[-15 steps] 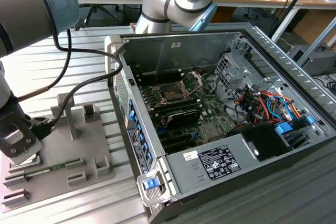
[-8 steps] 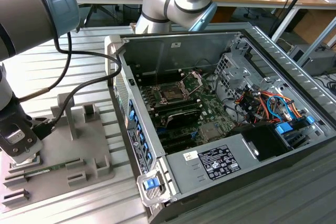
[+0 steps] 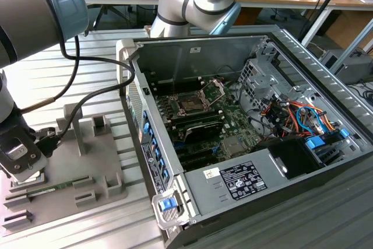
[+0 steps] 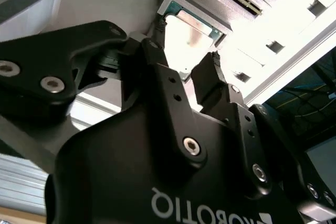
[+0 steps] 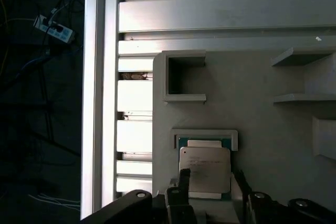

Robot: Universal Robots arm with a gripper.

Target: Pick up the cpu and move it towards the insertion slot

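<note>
My pincer (image 5: 211,174) hung released, its 2 tips straddling the cpu (image 5: 205,161) so they could close on its edges. The chip lay between them, seated in its grey nest (image 5: 205,133). The insertion slot (image 3: 191,104) sat well apart from my pincer, inside the case (image 3: 175,56)

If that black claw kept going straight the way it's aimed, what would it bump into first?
Most likely the cpu. The gripper points straight at it, with open fingers on either side, as the chip lies in its grey holder. The gap between them is hard to judge.
</note>
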